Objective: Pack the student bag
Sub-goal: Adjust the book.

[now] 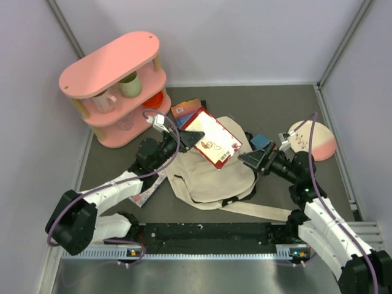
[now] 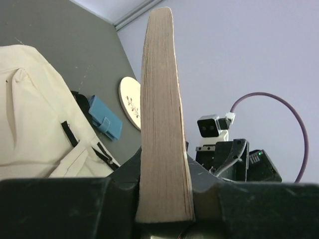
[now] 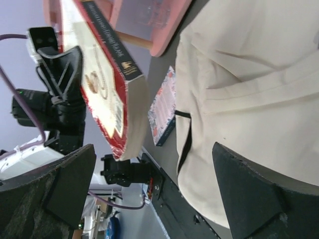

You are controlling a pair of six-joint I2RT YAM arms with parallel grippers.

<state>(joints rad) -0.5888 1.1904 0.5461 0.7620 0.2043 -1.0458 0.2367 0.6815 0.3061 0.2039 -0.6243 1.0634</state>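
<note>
Above student bag (image 1: 208, 184): book (image 1: 214, 142) in left fingers (image 2: 65, 206) | shelf (image 1: 113, 61): mugs (image 1: 128, 84)

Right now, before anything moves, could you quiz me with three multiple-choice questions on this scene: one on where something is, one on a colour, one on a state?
1. Where does the pink oval two-tier shelf stand?
A. at the table's far left corner
B. between the two arms' bases
C. at the near right corner

2. What colour is the cover of the paperback book that the left tool grips?
A. green
B. red and cream
C. black

3. How is the right tool, beside the cream canvas backpack?
A. shut on the book
B. shut on a strap
C. open, holding nothing

Answers:
1 A: the overhead view shows it at the far left.
2 B: a red border surrounds a cream panel.
3 C: its fingers stand wide apart with nothing between them.
</note>
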